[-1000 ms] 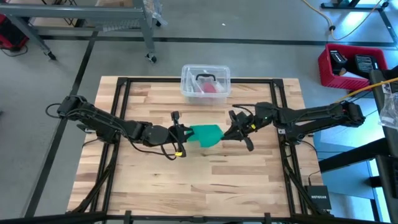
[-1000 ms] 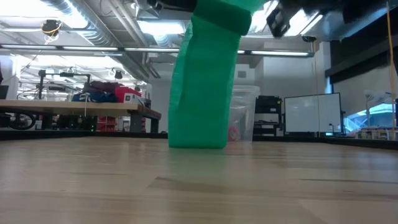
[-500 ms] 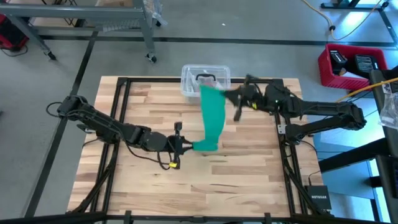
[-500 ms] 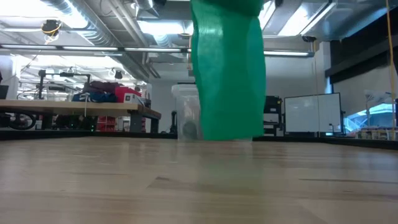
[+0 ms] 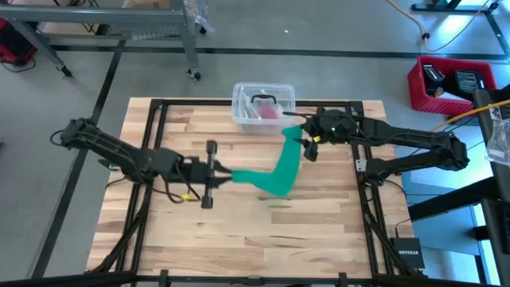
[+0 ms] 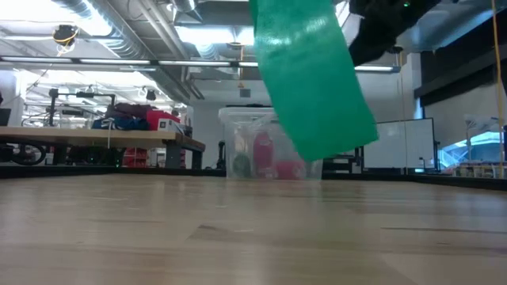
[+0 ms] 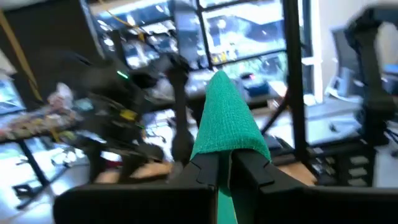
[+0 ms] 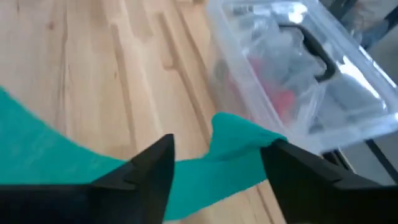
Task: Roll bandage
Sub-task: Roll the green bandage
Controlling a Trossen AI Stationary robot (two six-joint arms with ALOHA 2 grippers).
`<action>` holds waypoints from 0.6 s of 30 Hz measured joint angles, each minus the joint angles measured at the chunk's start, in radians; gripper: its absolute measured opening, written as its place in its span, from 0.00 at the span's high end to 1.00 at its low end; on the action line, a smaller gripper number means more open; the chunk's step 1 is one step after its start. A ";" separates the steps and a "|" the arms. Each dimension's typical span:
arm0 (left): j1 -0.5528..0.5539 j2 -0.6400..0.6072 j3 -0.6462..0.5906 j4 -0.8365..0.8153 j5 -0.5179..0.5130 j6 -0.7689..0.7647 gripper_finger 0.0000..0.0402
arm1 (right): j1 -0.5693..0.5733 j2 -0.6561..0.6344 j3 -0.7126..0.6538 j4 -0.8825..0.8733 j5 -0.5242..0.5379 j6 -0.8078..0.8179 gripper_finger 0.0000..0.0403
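Left gripper [image 5: 217,173], with its fingers pinched shut on one end of the bandage [image 5: 280,170], is seen at mid-table, while the right gripper [image 5: 305,138] is held beside the clear tub [image 5: 264,104] with its jaws parted, the strip's other end lying loose between them. No roll has been formed; the teal strip is hung stretched in an arc above the table [image 5: 263,239], so the step in hand is judged to be spreading it out. Next, the free end probably has to be laid flat and curled over on itself.

**Where my four cameras sit**

One hangs overhead, facing down at a slant on my table [image 5: 191,239]. One sits at tabletop level, facing twelve o'clock (toward the room). My wrist cameras ride close; all four share the bandage [image 5: 280,171].
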 joint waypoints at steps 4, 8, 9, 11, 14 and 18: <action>0.052 -0.030 0.000 -0.007 -0.004 -0.015 0.97 | 0.000 -0.029 0.049 -0.127 0.016 0.024 0.31; 0.099 -0.031 0.000 -0.009 -0.003 -0.047 0.97 | 0.000 -0.034 0.134 -0.203 0.037 0.052 0.26; 0.109 -0.029 0.000 -0.009 -0.003 -0.052 0.97 | 0.000 -0.034 0.149 -0.188 0.038 0.053 0.25; 0.126 -0.028 0.000 -0.017 -0.003 -0.061 0.97 | 0.000 -0.034 0.168 -0.152 0.023 0.057 0.25; 0.146 -0.027 0.000 -0.049 -0.003 -0.064 0.97 | 0.000 -0.028 0.178 -0.135 -0.068 0.079 0.24; 0.153 -0.027 0.000 -0.067 -0.003 -0.069 0.97 | 0.000 -0.002 0.138 -0.247 -0.316 0.092 0.24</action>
